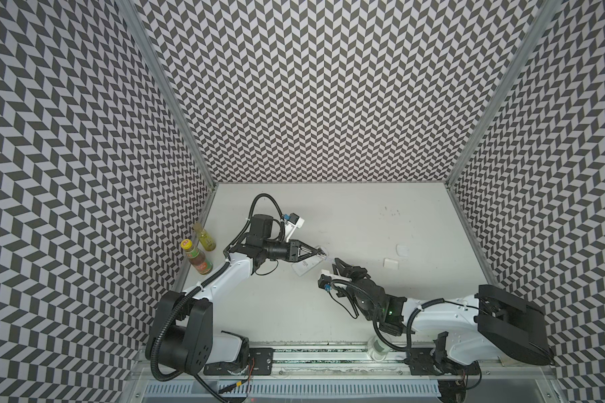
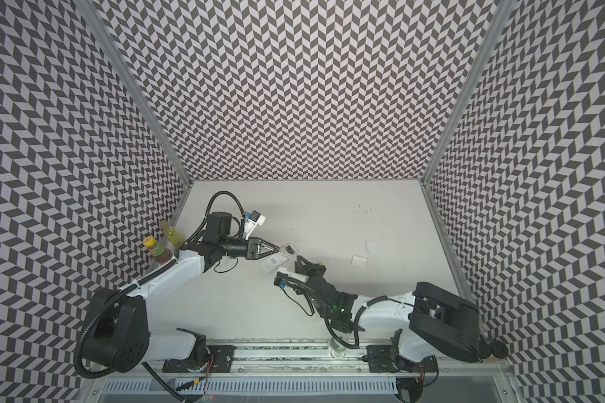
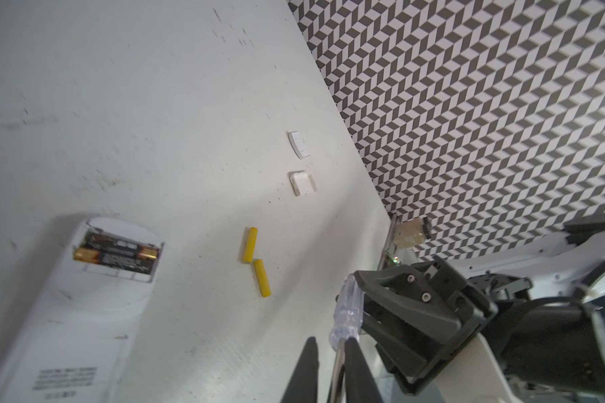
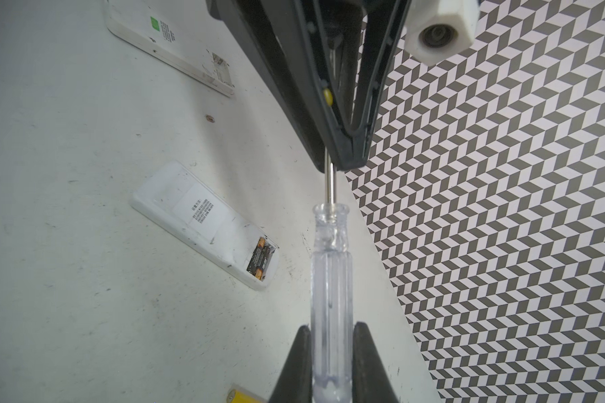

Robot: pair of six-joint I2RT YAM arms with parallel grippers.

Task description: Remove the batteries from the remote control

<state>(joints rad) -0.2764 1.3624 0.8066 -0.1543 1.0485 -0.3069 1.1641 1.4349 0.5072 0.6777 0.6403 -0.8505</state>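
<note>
1. The left pincer [image 4: 343, 157] is clenched on the bare metal shaft of the screwdriver [image 4: 330, 279]. The blade end is hidden inside its fingers [image 3: 357, 366].
2. The right pincer [image 4: 330, 366] is clenched on the screwdriver's clear handle. The butt of the handle is cut off at the frame edge in its own wrist view.
3. The two pincers face each other tip to tip above the table [image 1: 329, 216], and the tool bridges them. In both top views the tool is only a faint glint and hard to make out.
4. The black batteries [image 3: 116, 256] are a pair lying side by side, seated in the open bay of the remote [image 3: 84, 296]. The remote lies back-up on the table just beside the left pincer. In a top view the bay is only a dark patch next to that pincer's tip [image 2: 290, 248].
5. The yellow batteries [image 3: 250, 244] are two cells loose on the table, nearly end to end. They lie between the remote and the pincers. One shows just beside the right pincer's fingers, cut off by the frame [image 4: 240, 396]. I cannot make them out in either top view.
6. A yellow speck shows behind the left pincer's fingers; I can't tell what it is.
7. A second remote [image 4: 172, 45] lies beyond the left pincer, partly cut off.
8. Two small white pieces [image 3: 303, 183] lie well apart from both pincers. Their detail is too small to read.
</note>
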